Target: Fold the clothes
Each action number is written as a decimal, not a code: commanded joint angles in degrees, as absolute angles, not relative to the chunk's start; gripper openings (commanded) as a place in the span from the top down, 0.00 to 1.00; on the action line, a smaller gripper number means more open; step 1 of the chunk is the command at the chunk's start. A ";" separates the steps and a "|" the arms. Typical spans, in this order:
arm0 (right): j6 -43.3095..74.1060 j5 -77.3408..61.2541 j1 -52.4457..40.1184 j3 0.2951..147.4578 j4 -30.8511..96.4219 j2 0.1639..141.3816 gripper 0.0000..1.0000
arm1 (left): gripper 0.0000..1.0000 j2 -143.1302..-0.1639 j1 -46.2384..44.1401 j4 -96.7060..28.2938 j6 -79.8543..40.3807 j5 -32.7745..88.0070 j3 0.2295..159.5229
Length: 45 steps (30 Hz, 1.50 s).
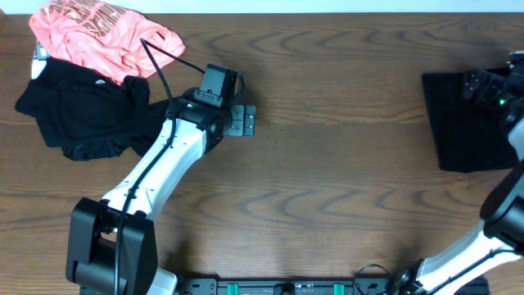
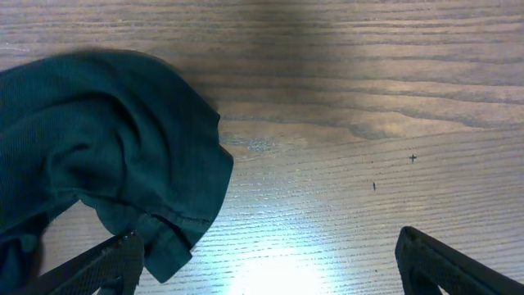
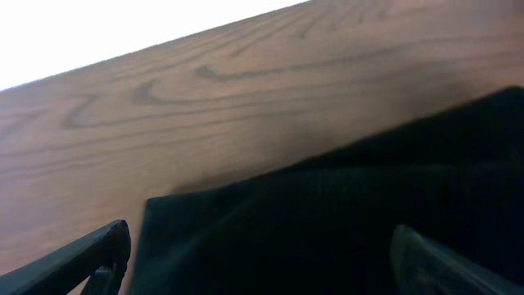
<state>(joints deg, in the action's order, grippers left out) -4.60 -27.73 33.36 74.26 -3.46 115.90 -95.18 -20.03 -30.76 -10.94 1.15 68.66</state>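
Note:
A coral-pink shirt [image 1: 102, 37] lies crumpled at the table's far left corner. A smooth black top [image 1: 82, 111] is bunched just in front of it, and its hem [image 2: 106, 156] fills the left of the left wrist view. My left gripper [image 1: 242, 121] [image 2: 270, 266] hovers open over bare wood right of that top; one finger [image 2: 106, 262] is close to the hem, holding nothing. A black garment [image 1: 471, 123] [image 3: 327, 221] lies flat and squared at the right edge. My right gripper [image 1: 481, 86] [image 3: 262, 262] stands open just above it, empty.
The wooden table [image 1: 327, 164] spans the whole view. My left arm [image 1: 155, 172] stretches from the front left toward the black top. The right arm [image 1: 491, 229] rises along the right edge. A black rail [image 1: 286, 287] runs along the front edge.

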 commanded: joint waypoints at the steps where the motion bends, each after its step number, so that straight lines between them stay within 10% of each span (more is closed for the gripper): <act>1: -8.19 -27.14 32.80 74.43 -5.45 119.20 0.01 | 0.02 -95.53 -20.23 -30.72 -11.73 1.08 68.69; 29: -3.44 -29.47 38.87 74.59 -11.90 114.54 0.01 | 0.02 -95.53 -20.23 -30.72 -11.73 1.08 68.69; 45: -3.68 -27.24 25.67 74.56 27.00 108.38 0.02 | 0.02 -95.53 -20.23 -30.72 -11.70 1.08 68.69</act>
<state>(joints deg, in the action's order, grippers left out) -3.57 -29.85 27.59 74.67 24.32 108.36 -95.18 -20.03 -30.76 -10.94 1.15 68.66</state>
